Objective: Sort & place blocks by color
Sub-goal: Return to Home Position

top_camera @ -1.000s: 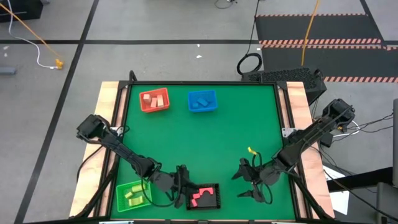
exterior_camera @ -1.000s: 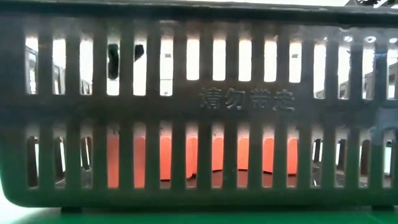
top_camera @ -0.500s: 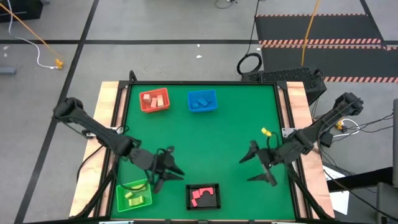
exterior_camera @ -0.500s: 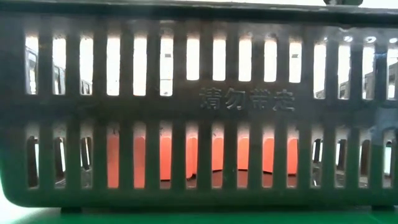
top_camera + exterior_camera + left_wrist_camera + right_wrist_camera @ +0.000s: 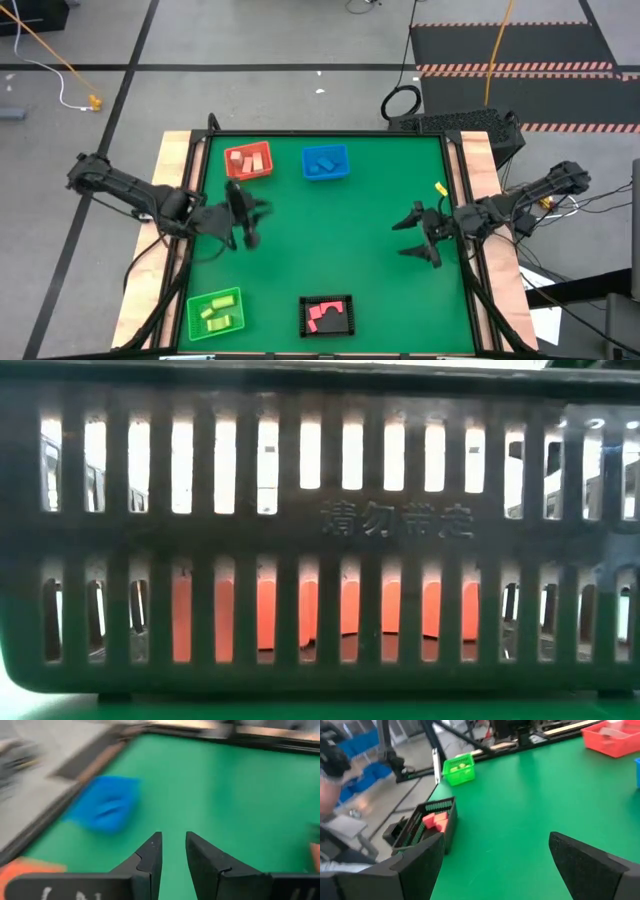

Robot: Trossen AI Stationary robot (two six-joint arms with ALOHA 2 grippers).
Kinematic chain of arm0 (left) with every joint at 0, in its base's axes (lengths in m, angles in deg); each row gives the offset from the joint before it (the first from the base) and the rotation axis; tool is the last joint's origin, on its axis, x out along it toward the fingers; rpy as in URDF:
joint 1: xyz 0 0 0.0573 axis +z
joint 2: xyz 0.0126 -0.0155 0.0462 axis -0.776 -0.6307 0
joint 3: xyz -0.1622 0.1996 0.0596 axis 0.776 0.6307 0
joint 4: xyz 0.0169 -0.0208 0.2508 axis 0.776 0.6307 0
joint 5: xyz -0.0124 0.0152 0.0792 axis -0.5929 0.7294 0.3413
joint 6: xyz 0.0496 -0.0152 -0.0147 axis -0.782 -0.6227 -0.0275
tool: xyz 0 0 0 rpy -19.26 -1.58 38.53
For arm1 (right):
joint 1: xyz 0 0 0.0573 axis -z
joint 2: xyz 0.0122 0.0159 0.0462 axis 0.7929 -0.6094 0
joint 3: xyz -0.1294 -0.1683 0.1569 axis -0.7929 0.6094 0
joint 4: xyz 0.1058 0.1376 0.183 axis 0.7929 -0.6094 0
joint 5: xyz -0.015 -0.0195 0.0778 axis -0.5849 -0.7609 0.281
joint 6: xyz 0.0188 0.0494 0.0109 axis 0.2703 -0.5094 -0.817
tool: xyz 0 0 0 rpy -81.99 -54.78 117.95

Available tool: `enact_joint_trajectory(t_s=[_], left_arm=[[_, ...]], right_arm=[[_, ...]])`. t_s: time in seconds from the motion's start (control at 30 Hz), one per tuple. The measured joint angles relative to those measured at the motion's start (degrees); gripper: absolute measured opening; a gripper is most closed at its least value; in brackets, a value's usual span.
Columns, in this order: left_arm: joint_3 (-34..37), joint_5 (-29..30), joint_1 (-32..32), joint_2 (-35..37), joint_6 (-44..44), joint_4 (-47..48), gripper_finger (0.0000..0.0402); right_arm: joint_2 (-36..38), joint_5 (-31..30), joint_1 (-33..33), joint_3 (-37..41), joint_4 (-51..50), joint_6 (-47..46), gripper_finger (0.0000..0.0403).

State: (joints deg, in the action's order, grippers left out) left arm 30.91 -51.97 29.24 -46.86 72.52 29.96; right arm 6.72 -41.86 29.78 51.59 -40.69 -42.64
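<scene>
Four baskets stand on the green table point(image 5: 330, 240). The red basket point(image 5: 248, 162) holds tan blocks, and the blue basket point(image 5: 325, 162) holds blue ones. Yellow-green blocks lie in the green basket point(image 5: 216, 313), and red-pink blocks point(image 5: 322, 317) in the black basket point(image 5: 328, 315). My left gripper point(image 5: 258, 210) hovers just near of the red basket. Its fingers point(image 5: 150, 857) stand a narrow gap apart with nothing between them. My right gripper point(image 5: 400, 238) hangs by the table's right side, wide open and empty point(image 5: 495, 855).
The black basket's slatted wall point(image 5: 320, 520) fills the low view, and red blocks point(image 5: 300, 620) show through its lower slots. Bare green mat lies between the two arms. Wooden rails point(image 5: 178, 200) border the table's left and right sides.
My left gripper has risen from beside the black basket and swung toward the far left, turning as it went, to a place near the red basket. My right gripper has drawn back toward the table's right edge and a little farther away. It has stayed open. No block or basket has moved.
</scene>
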Motion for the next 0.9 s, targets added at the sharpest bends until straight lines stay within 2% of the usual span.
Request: enact_joint_trajectory(t_s=[0.1,0.23,0.43,0.7,0.9], left_arm=[[0.00,7.27,3.50,1.94,5.79,8.71,0.0088],[0.00,10.15,7.75,4.79,8.83,15.69,0.0088],[0.00,6.71,11.33,10.57,8.37,21.92,0.0088],[0.30,-0.31,12.52,21.96,12.87,32.66,0.0088],[6.79,-0.52,10.53,33.59,16.93,33.11,0.0088]], right_arm=[[3.85,1.26,1.82,4.34,2.95,-0.31,0.0346],[8.07,4.65,3.90,9.87,7.74,-0.61,0.0346],[11.41,6.03,5.52,16.31,15.63,-0.79,0.0346],[11.50,5.82,5.85,16.52,14.64,0.53,0.0346],[11.50,5.78,5.85,16.61,13.34,2.79,0.0346]])
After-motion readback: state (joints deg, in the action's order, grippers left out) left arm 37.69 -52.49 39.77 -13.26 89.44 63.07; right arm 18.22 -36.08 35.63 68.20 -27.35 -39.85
